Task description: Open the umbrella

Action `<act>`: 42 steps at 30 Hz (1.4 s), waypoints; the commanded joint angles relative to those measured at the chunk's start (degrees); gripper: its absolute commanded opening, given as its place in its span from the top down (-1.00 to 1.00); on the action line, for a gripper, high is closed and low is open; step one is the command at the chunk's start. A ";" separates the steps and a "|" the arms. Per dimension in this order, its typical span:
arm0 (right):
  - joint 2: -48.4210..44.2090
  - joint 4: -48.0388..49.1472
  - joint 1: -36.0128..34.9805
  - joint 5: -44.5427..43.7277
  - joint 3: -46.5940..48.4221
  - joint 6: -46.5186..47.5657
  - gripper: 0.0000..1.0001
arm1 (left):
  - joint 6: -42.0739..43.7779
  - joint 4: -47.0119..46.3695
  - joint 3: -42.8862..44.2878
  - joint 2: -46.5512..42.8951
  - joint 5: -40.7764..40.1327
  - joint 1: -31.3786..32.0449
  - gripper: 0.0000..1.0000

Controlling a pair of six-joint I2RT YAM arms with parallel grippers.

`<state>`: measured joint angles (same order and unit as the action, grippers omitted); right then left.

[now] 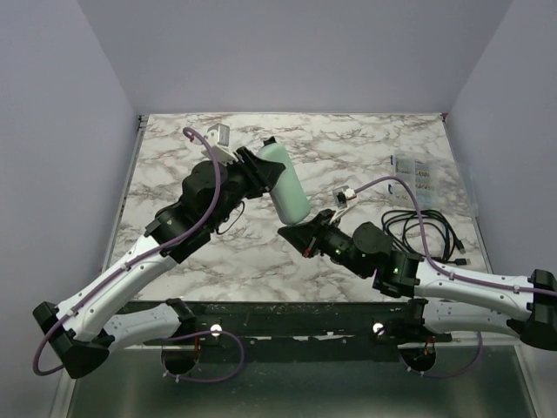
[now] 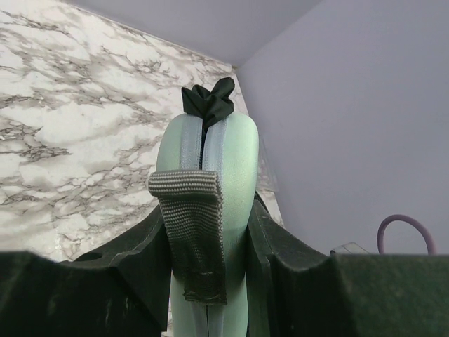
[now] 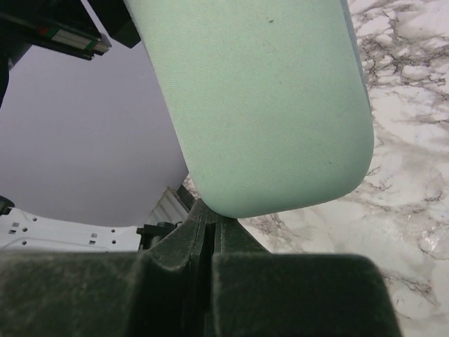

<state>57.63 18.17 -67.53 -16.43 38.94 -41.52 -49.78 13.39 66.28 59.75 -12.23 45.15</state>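
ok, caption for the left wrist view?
Left gripper clamps the mint-green case, black fabric poking from its top.

- We look down on a table with a marble-patterned top, white with grey veins, filling the middle of the overhead view.
- Plain pale lilac-grey walls close it in on three sides: the back wall, the left wall and the right wall.
- The light is even, and shadows on the tabletop are soft.
- A dark rail runs along the near edge, with a dull grey-green surface below it.

Umbrella almost wholly hidden inside the mint-green case, only a black tuft showing.
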 commanded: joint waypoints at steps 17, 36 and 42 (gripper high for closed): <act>1.85 -6.43 -0.51 -11.24 5.90 -6.45 0.99 | -8.79 -6.08 -11.15 -12.53 -8.31 6.67 1.00; -15.02 -15.57 -0.58 9.03 3.69 9.52 -1.00 | 13.40 -3.75 -3.68 -14.07 11.93 0.33 1.00; -11.85 -24.54 -0.51 10.76 11.10 13.01 -1.00 | 9.59 -7.31 -2.85 -11.32 36.32 -7.88 1.00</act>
<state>43.31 0.62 -68.12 -9.65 45.71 -32.56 -39.07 11.77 61.45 46.96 2.96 41.56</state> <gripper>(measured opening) 0.998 0.370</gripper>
